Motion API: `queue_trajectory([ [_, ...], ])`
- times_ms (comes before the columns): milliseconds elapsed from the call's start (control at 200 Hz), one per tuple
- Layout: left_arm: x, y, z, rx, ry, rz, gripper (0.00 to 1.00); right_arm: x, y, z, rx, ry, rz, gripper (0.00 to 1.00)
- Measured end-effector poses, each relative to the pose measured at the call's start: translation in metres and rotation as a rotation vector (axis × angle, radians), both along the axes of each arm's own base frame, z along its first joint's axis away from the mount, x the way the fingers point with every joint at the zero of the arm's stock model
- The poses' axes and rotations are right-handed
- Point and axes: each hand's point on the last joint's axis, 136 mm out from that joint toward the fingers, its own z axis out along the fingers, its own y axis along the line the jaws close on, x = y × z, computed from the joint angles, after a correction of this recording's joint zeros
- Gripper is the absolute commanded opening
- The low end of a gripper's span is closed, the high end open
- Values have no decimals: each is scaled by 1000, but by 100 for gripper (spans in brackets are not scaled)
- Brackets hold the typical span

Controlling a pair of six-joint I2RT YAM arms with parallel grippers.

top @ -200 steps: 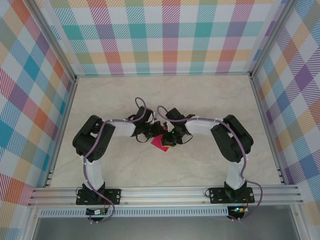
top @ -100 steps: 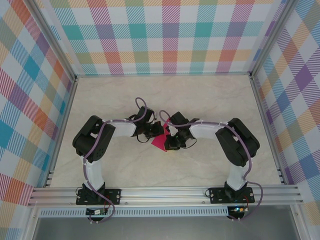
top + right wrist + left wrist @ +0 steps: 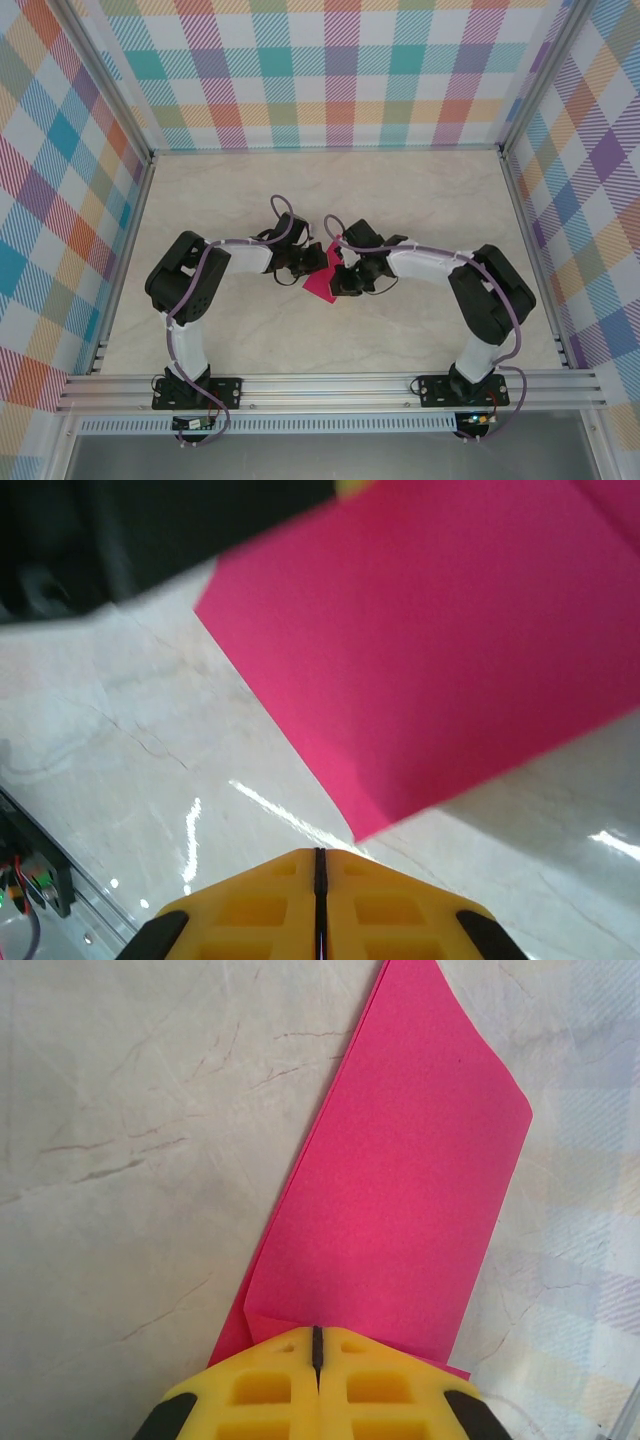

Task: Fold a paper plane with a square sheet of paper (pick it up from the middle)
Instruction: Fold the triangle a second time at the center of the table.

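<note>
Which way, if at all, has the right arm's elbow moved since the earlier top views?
Yes. The right arm's elbow has swung outward, toward the right side rail and nearer the front rail; the right tool stays by the pink paper.

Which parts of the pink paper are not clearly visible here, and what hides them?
- Top view: the sheet of paper is small and its folds are unreadable; both arms overlap its upper part.
- Left wrist view: its near edge is behind the left gripper; its far tip is cut by the top edge.
- Right wrist view: a blurred dark shape covers its upper-left part; the frame cuts its top and right.
</note>
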Motion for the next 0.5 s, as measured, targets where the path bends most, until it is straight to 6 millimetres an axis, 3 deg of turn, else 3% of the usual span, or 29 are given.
queue_trajectory([
  [170, 0, 0, 0, -1, 1, -1, 0, 19, 12, -11, -6, -6, -30, 11],
  [340, 0, 0, 0, -1, 1, -1, 0, 16, 10, -28, -36, 35, -42, 11],
  [500, 0, 0, 0, 0, 2, 4, 0, 14, 10, -30, -22, 37, -34, 11],
])
